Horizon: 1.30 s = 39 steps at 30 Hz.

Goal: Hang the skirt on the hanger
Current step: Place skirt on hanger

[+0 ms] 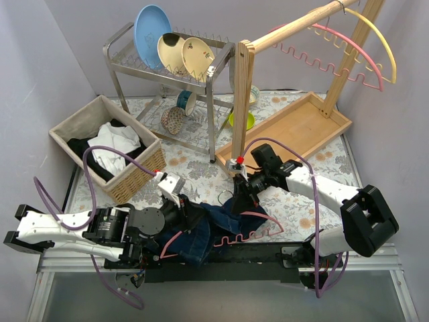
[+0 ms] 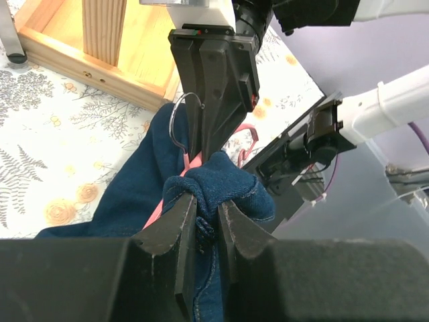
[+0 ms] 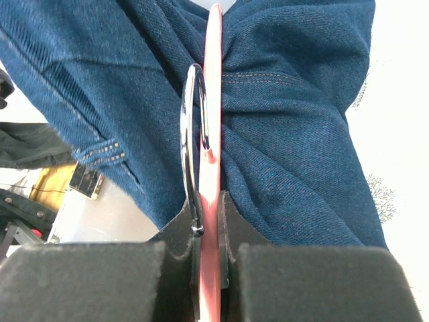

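Top view: the denim skirt point(image 1: 201, 235) lies bunched at the near edge of the table point(image 1: 295, 209), with the wavy pink plastic hanger point(image 1: 249, 233) across it.
Left wrist: my left gripper point(image 2: 206, 213) pinches a denim fold, jaws narrow.
Right wrist: my right gripper point(image 3: 208, 201) clamps the hanger's flat neck.

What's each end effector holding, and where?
Left end effector: skirt, by a bunched fold. Right end effector: hanger, at its neck by the hook.

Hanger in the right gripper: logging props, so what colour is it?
Pink hanger, silver hook; clearest in the right wrist view.
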### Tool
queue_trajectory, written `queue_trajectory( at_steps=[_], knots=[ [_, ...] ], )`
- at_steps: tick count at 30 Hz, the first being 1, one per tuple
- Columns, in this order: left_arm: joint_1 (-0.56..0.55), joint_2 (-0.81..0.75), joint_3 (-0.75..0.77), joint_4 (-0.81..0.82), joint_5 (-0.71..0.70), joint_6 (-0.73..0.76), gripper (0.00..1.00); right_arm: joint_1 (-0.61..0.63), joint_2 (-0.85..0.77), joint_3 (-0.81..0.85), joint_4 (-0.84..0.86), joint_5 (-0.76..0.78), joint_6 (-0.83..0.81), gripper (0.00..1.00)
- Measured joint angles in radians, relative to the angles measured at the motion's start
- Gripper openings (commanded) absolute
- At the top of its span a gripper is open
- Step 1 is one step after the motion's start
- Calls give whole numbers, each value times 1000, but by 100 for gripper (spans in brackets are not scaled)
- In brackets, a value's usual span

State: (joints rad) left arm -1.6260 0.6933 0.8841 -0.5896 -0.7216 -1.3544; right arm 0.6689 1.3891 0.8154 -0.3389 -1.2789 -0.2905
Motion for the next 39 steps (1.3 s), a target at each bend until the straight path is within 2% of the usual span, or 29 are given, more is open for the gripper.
queue_trajectory(
  at_steps=[11, 17, 21, 28, 30, 32, 35, 39],
  knots=[
    [0, 53, -173, 175, -182, -134, 0, 86, 66, 39, -45, -17, -18, 1],
    [0, 43, -261, 334, -224, -27, 0, 82, 165, 129, -217, -63, -159, 1],
    [0, 18, -316, 439, -197, 65, 0, 73, 185, 182, -355, -60, -286, 1],
    [-3, -160, -330, 518, -73, 188, 0, 70, 103, 80, -100, 25, -41, 1],
    [-4, -206, -319, 481, -87, 172, 0, 71, 95, 80, -51, 47, 1, 1],
    [-4, -227, -280, 361, -126, 94, 0, 71, 94, 80, -13, 75, 28, 1],
    [-4, -226, -157, 13, -206, -226, 0, 70, 94, 78, 16, 120, 54, 1],
    [-3, -217, -77, -348, -242, -462, 0, 70, 94, 76, 31, 166, 61, 1]
  ],
)
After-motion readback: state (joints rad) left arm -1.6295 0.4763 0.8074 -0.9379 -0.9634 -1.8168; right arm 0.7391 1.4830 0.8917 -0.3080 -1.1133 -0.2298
